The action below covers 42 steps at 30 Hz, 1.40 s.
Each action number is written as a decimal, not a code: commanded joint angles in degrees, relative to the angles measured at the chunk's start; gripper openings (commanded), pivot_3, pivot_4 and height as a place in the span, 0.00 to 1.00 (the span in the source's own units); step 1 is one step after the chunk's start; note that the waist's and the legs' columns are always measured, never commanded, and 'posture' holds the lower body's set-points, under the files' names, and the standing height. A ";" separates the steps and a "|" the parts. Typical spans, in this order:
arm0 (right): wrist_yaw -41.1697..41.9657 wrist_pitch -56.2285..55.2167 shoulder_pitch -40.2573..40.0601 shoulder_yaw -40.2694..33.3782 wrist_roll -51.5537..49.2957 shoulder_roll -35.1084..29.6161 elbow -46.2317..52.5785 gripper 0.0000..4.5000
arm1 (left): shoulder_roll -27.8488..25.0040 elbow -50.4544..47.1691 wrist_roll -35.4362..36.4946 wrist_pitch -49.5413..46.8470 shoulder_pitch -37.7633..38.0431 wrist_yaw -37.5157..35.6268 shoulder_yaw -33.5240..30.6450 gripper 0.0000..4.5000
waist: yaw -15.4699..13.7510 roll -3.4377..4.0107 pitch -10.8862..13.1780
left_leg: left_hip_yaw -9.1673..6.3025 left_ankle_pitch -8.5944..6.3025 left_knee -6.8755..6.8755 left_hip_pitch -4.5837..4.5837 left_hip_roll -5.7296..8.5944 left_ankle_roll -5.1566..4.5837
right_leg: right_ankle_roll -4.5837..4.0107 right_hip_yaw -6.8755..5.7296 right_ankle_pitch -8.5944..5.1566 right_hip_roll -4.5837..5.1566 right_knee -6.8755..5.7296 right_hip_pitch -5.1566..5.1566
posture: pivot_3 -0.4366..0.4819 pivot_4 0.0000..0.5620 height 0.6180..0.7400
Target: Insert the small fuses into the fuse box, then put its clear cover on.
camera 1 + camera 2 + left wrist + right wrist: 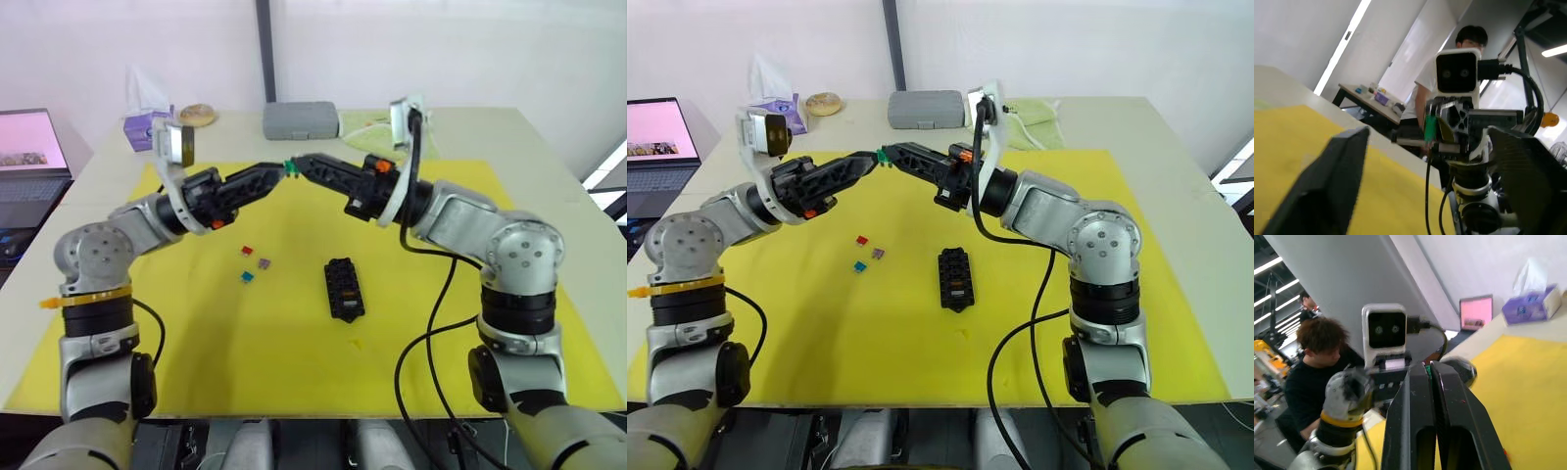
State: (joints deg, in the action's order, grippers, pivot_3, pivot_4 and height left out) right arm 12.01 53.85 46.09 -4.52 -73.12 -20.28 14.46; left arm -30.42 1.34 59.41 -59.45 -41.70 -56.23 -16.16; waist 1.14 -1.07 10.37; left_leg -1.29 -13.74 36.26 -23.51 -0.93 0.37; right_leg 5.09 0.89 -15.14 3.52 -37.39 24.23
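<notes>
Above the far part of the yellow mat [196, 343] my two grippers meet tip to tip in the air. My right gripper [298, 164] is shut on a small green fuse [290, 166], which the left wrist view shows pinched at its tip [1430, 128]. My left gripper [277, 169] is open, its fingers spread on either side of that fuse. The black fuse box [344, 288] lies on the mat's middle. To its left lie a red fuse [247, 251], a purplish grey one [264, 262] and a teal one [246, 276]. A yellow fuse [355, 343] lies in front of the box. The clear cover is out of view.
A grey case [300, 119], a green cloth [367, 127], a purple tissue box [147, 125] and a round object [197, 114] stand along the table's far edge. A laptop [29, 162] sits at the far left. A person [1317, 372] stands off to the side of the table.
</notes>
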 commanded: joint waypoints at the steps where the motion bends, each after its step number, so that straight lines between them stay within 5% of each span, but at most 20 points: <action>1: 9.98 -8.21 -3.92 -0.26 9.35 -3.15 3.37 0.00 | -5.38 -4.58 -3.03 2.71 2.09 -3.61 1.81 0.95 | -0.07 0.01 0.01 | 0.01 0.00 -0.01 0.00 0.01 0.00 | 0.00 0.00 0.00 0.00 0.02 0.00 | 0.48 0.27 1.00; 6: 37.09 -19.97 -16.43 -0.27 17.82 -11.74 4.59 0.00 | -11.80 -15.14 -6.55 6.29 11.26 -8.17 5.75 0.95 | -0.36 0.02 0.02 | 0.02 -0.01 -0.03 -0.01 0.02 -0.01 | 0.01 -0.01 0.00 0.02 0.18 -0.08 | 0.48 0.27 1.00; 12: 51.95 -33.27 -26.33 2.98 29.27 -13.74 -1.15 0.00 | -14.08 -28.78 -12.77 15.80 25.46 -10.39 10.21 0.95 | 0.00 0.02 0.03 | 0.10 -0.01 -0.06 0.13 -0.03 -0.01 | -0.03 0.11 0.00 0.00 0.14 -0.12 | 0.48 0.27 1.00; 18: 55.50 -41.99 -27.63 5.64 36.38 -9.67 -7.44 0.00 | -14.95 -29.53 -17.95 22.33 32.83 -11.32 13.10 0.95 | -0.23 0.02 0.02 | 0.11 0.00 -0.04 0.16 -0.06 0.00 | -0.07 0.16 0.00 -0.09 0.14 -0.13 | 0.48 0.27 1.00; 29: 60.70 -53.44 -25.21 8.09 44.58 -6.00 -20.09 0.00 | -16.28 -27.59 -18.95 23.85 32.84 -12.47 13.71 0.95 | -0.29 0.01 0.03 | 0.10 0.00 -0.03 0.15 -0.05 0.00 | -0.06 0.11 0.01 -0.06 0.13 -0.14 | 0.48 0.27 1.00; 42: 62.38 -56.74 -25.35 7.84 46.30 -5.76 -23.52 0.00 | -16.11 -27.67 -19.27 23.83 32.99 -12.05 14.15 0.95 | -0.31 0.01 0.03 | 0.10 0.00 -0.02 0.16 -0.05 0.00 | -0.05 0.12 0.01 -0.06 0.12 -0.15 | 0.48 0.27 1.00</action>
State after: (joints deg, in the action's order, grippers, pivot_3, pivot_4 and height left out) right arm 73.91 -1.80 20.25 3.92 -27.04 -26.35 -9.40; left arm -46.04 -25.64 40.02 -36.67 -8.63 -68.31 -1.52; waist 0.83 -1.05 10.39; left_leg -1.19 -13.74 36.24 -23.35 -0.98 0.38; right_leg 5.04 1.00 -15.13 3.46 -37.28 24.08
